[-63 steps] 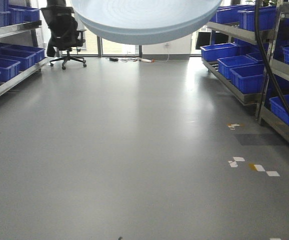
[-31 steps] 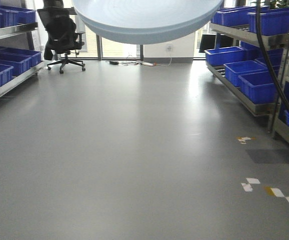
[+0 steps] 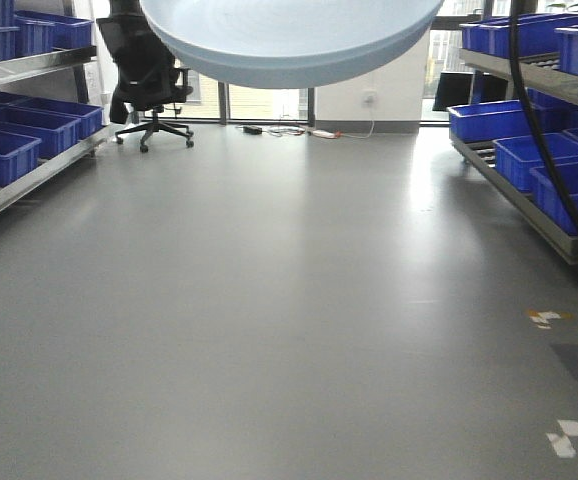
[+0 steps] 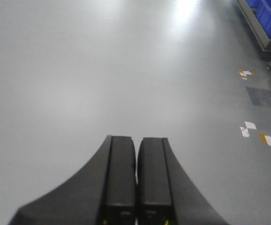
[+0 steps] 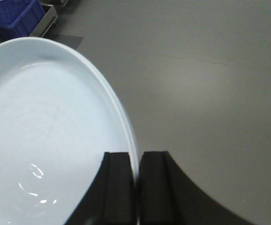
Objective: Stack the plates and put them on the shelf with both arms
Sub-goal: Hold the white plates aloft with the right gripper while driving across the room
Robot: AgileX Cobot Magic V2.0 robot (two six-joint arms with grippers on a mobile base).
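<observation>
A large pale bluish-white plate (image 3: 289, 35) hangs at the top of the front view, high above the grey floor. In the right wrist view my right gripper (image 5: 136, 157) is shut on the rim of this plate (image 5: 46, 131), one finger inside and one outside. I cannot tell whether one plate or a stack of two is held. My left gripper (image 4: 136, 140) is shut and empty over bare floor. Shelves with blue crates stand along the left (image 3: 9, 150) and the right (image 3: 539, 170) of the aisle.
A black office chair (image 3: 149, 80) stands at the far left by the window. A black cable (image 3: 539, 120) hangs at the right. White and yellow tape marks (image 3: 567, 437) lie on the floor at the right. Cables lie on the floor by the far wall (image 3: 289, 130).
The view has turned left: the right shelves and floor marks slid right, and the chair shifted right. The plate stays at the top of the view.
</observation>
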